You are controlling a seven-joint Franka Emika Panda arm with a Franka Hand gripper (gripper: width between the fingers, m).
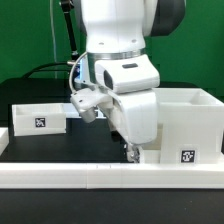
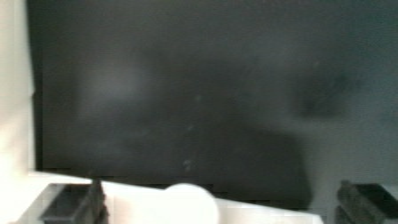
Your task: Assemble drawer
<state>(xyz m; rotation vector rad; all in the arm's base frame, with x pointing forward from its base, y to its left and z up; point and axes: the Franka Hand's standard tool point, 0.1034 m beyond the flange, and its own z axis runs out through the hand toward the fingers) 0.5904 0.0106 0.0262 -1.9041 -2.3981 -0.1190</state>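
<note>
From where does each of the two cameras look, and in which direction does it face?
Exterior view: off the arm, low in front, facing level across the black table at the white arm, between a small box and a large box.
Wrist view: on the wrist, facing down onto the table, blurred; two dark fingers of the gripper show, standing apart.
Shared: only the black table surface for sure.

The arm [image 1: 125, 60] hides little of the end effector [image 1: 131, 152]; the wrist view is blurred, fingers [image 2: 75, 203] cut off.
</note>
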